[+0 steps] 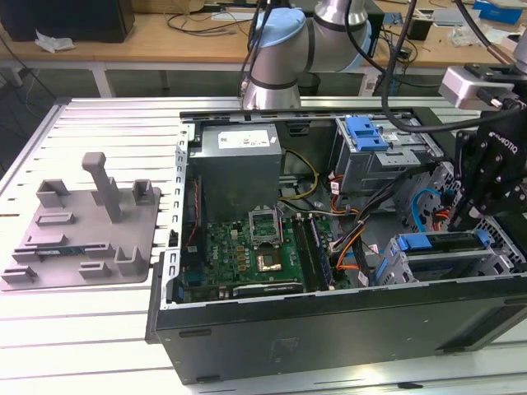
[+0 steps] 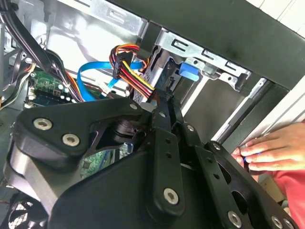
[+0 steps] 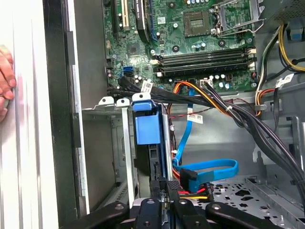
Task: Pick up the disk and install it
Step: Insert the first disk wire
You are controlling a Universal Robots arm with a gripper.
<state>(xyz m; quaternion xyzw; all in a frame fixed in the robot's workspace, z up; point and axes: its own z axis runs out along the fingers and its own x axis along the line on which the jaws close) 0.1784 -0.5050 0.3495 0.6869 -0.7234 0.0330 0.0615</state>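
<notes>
The disk [image 1: 445, 245] sits in the drive cage at the front corner of the open computer case, on the exterior view's right, framed by its blue carrier [image 3: 147, 129]. My gripper [image 1: 463, 224] hangs directly over the disk's far end. In both wrist views the black fingers come together with only a small gap between them. The gripper [image 3: 164, 191] is nearly shut, its tips against the disk's end beside the cable plugs. In the second wrist view the gripper [image 2: 164, 102] reaches into the slot of the cage.
A hand [image 2: 271, 150] is beyond the case's outer edge [image 3: 57, 143]. A blue data cable [image 3: 209, 167] and power wires [image 3: 224, 102] crowd the bay. The motherboard [image 1: 255, 255], grey power-supply box [image 1: 239, 164] and grey fixture [image 1: 82, 230] lie toward the exterior view's left, the second blue carrier right of its centre.
</notes>
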